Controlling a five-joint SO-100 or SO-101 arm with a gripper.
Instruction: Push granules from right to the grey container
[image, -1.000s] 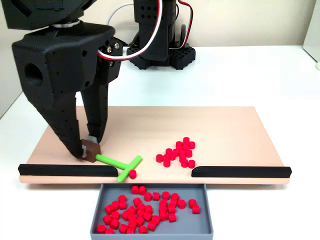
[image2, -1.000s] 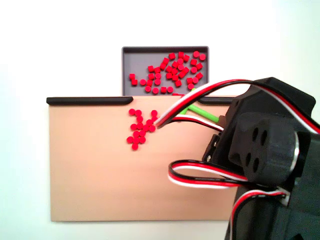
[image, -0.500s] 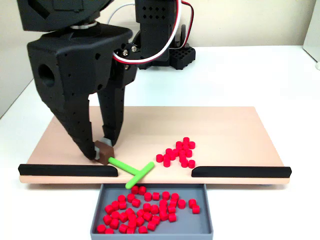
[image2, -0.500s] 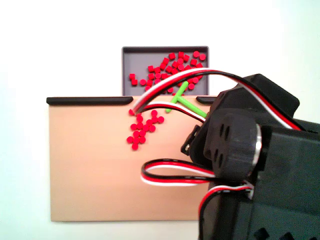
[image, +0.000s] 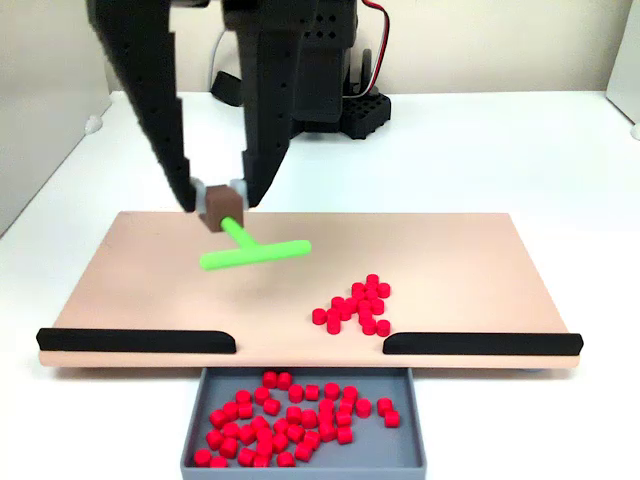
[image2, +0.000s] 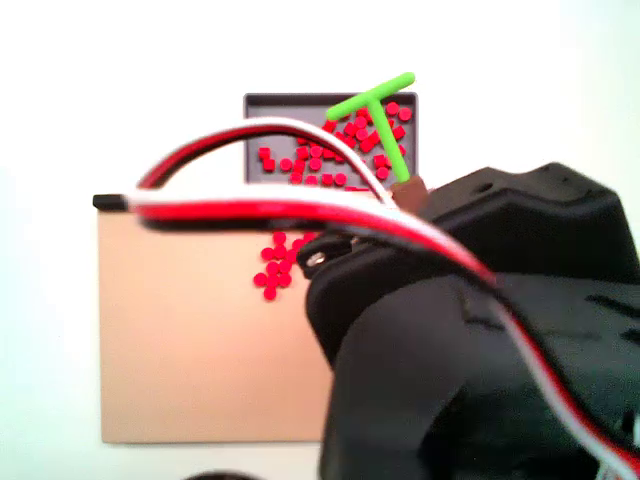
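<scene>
No text, label, brand, number or sign can be read anywhere in either fixed view.

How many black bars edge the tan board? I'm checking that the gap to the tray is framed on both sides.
2. In a fixed view, one black bar lies along the board's front edge at left and the other black bar at right, with the grey container below the gap.

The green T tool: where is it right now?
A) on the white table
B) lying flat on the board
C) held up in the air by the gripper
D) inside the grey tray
C: the gripper pinches the brown block at the green T tool's stem end, lifting it clear above the board.
</scene>
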